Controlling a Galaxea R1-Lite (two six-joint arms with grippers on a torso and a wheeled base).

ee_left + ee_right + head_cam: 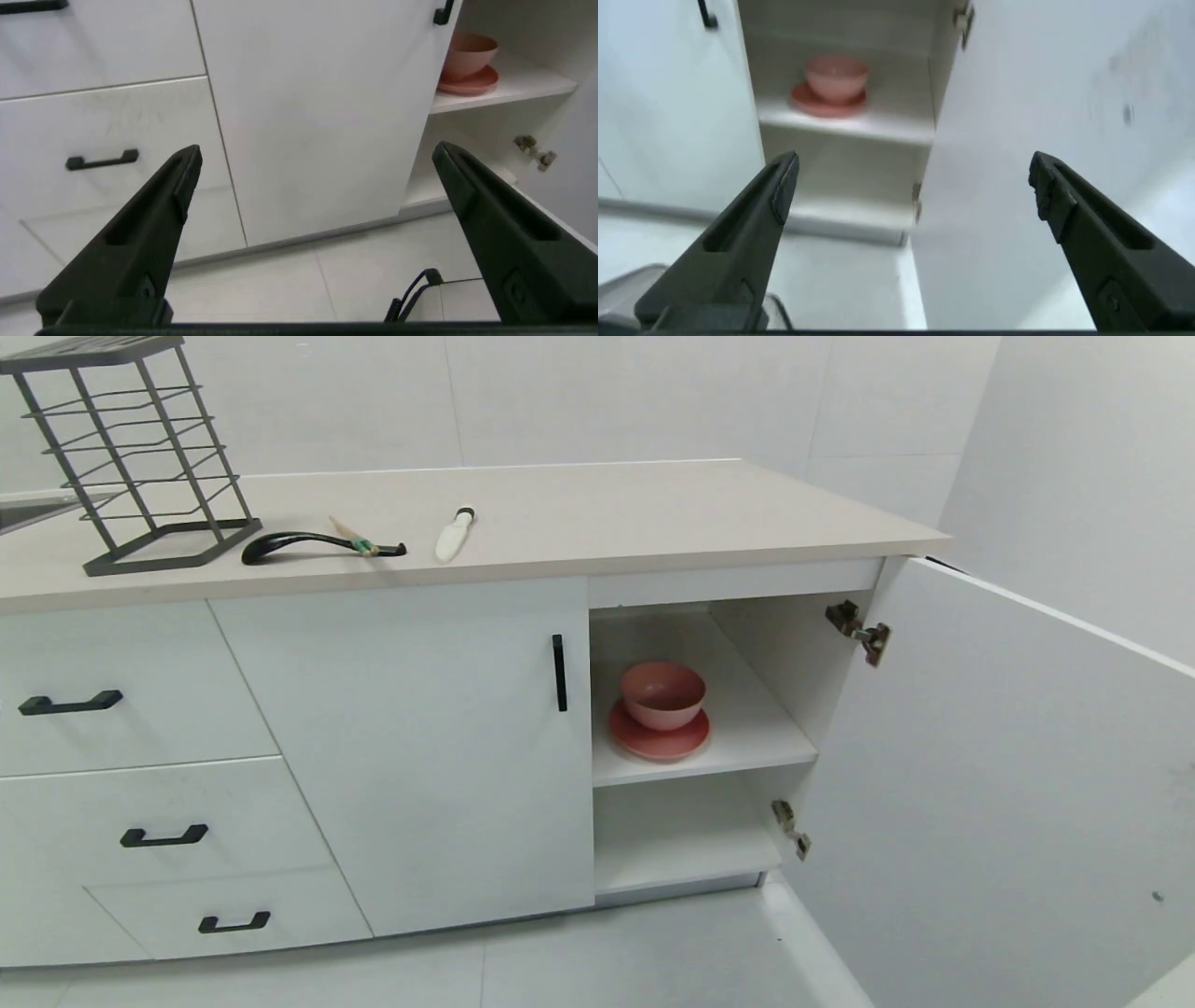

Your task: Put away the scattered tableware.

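Observation:
A pink bowl (663,693) sits on a pink plate (659,735) on the upper shelf of the open cabinet; the bowl (467,56) (837,77) shows in both wrist views. On the countertop lie a black ladle (313,543), chopsticks with a green band (353,537) crossing its handle, and a white-handled utensil (455,532). My left gripper (316,163) is open, low before the closed cabinet door, holding nothing. My right gripper (913,168) is open too, low in front of the open compartment, with nothing between its fingers.
A dark wire rack (131,453) stands at the counter's left. The cabinet door (999,775) swings wide open to the right. Drawers with black handles (164,836) fill the left side. The lower shelf (681,845) is bare.

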